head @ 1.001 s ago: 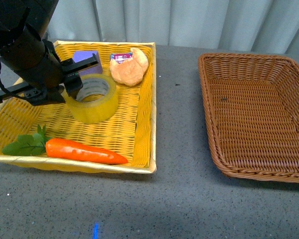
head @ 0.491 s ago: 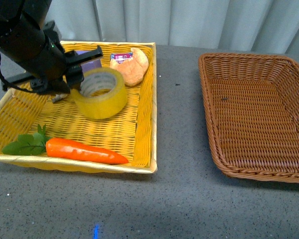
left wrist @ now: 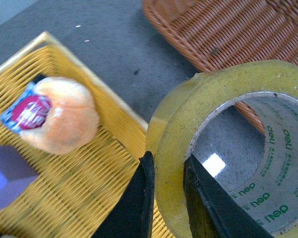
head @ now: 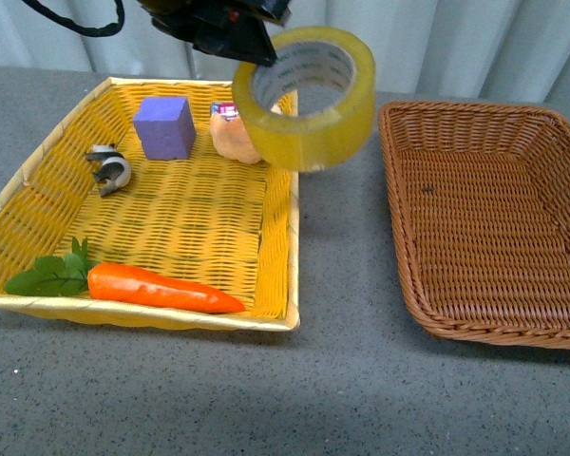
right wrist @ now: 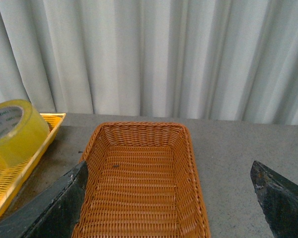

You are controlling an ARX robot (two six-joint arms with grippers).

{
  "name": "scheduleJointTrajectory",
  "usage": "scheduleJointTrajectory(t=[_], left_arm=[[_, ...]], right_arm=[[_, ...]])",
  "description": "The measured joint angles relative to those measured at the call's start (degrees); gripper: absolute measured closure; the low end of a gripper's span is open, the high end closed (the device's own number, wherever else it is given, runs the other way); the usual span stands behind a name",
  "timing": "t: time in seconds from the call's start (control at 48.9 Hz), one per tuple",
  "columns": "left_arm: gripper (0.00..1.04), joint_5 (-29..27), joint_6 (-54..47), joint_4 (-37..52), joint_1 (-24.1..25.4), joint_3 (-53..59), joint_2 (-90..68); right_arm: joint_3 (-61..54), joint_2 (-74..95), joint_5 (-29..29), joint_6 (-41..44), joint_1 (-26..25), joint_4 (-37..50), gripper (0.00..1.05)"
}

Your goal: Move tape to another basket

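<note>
Left hand [left wrist: 169, 162], mostly cropped, pinches the tape [head: 315, 133], which half-hides the bun [head: 230, 141].

Matte black left tool [left wrist: 168, 166], flat tapered fingers [left wrist: 138, 201] (plus a thin looped black cable [head: 85, 34])

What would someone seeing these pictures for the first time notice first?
The big yellow tape roll stands out, held in the air by the left gripper, whose fingers pinch its wall, roughly over the strip of table between the two baskets. To its right sits the brown wicker basket. On the left, the bright yellow basket holds an orange carrot near its front edge.
</note>
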State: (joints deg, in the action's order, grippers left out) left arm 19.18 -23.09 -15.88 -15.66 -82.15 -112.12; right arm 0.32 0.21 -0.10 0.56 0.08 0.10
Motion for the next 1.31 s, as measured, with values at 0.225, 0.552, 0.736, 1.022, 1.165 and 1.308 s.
scheduleJointTrajectory(t=[0.225, 0.552, 0.736, 1.022, 1.165, 1.308], left_arm=[[0.91, 3.6, -12.2, -1.1, -6.4, -6.2, -4.3], [0.91, 4.0, -16.4, -0.7, -8.6, -8.3, -5.4], [0.91, 3.9, -17.0, -0.7, -8.5, -8.3, -5.4], [0.91, 4.0, -17.0, -0.7, -8.5, -8.3, -5.4], [0.91, 3.9, -17.0, -0.7, -8.5, -8.3, -5.4], [0.91, 4.0, -17.0, -0.6, -8.5, -8.3, -5.4]], right_arm=[[0.0, 0.0, 0.0, 0.0, 0.0, 0.0, 0.09], [0.0, 0.0, 0.0, 0.0, 0.0, 0.0, 0.09], [6.1, 14.3, -17.2, 9.0, -5.3, -4.0, 0.09], [23.9, 44.0, -22.6, 9.0, -5.8, 0.9, 0.09], [30.9, 55.5, -20.0, 7.5, -3.1, 0.9, 0.09], [39.3, 68.2, -18.6, 6.5, 0.8, -2.2, 0.09]])
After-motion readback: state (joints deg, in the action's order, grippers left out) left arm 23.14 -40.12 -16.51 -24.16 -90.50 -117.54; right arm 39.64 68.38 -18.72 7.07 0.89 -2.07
